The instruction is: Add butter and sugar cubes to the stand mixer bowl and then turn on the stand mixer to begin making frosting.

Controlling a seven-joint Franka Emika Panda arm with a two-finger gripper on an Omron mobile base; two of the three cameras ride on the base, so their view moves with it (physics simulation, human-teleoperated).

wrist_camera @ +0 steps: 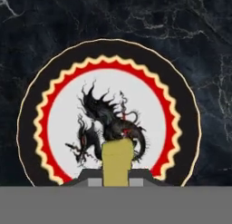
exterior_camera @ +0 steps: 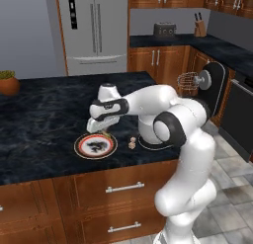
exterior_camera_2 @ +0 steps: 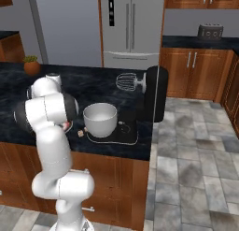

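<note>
End effector (wrist_camera: pixel 117 180) clenched on the butter (wrist_camera: pixel 117 162) over the dragon-patterned plate (wrist_camera: pixel 31 105), no readable writing

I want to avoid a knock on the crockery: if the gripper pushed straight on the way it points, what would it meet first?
Probably the plate: the gripper, shut on the butter, points straight down at its patterned centre.

The white robot arm covers most of the deep white-grey mixer bowl (exterior_camera: pixel 146 139) in the left base view. In the right base view it hides most of the round red-rimmed plate (exterior_camera_2: pixel 69 126). The two tiny beige sugar cubes (exterior_camera: pixel 132 142) are too small to resolve. The pale-yellow butter stick (wrist_camera: pixel 117 163) is cut off low in the hand view.
</note>
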